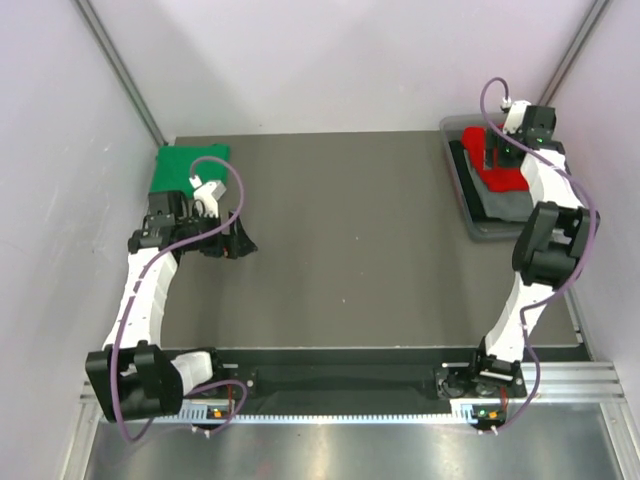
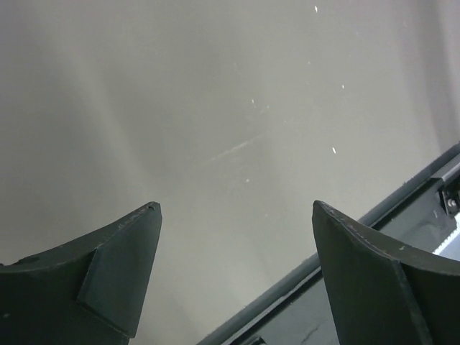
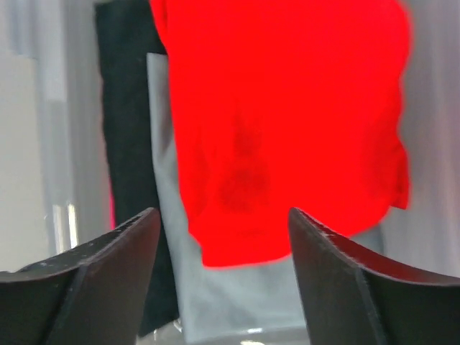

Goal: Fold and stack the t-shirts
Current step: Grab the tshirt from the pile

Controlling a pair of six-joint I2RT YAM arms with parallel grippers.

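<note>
A folded green t-shirt (image 1: 183,167) lies at the table's far left corner. A red t-shirt (image 1: 500,172) lies on a grey one (image 1: 505,205) and a dark one (image 1: 466,160) in a clear tray (image 1: 470,215) at the far right. My right gripper (image 1: 500,160) hangs open just above the red t-shirt (image 3: 287,108), which fills the right wrist view over the grey (image 3: 215,287) and dark (image 3: 126,108) cloth. My left gripper (image 1: 238,240) is open and empty beside the green shirt, over bare table (image 2: 215,129).
The dark grey table top (image 1: 350,240) spreads between the arms. White walls close in the left, back and right. A metal rail (image 1: 350,385) runs along the near edge and also shows in the left wrist view (image 2: 402,201).
</note>
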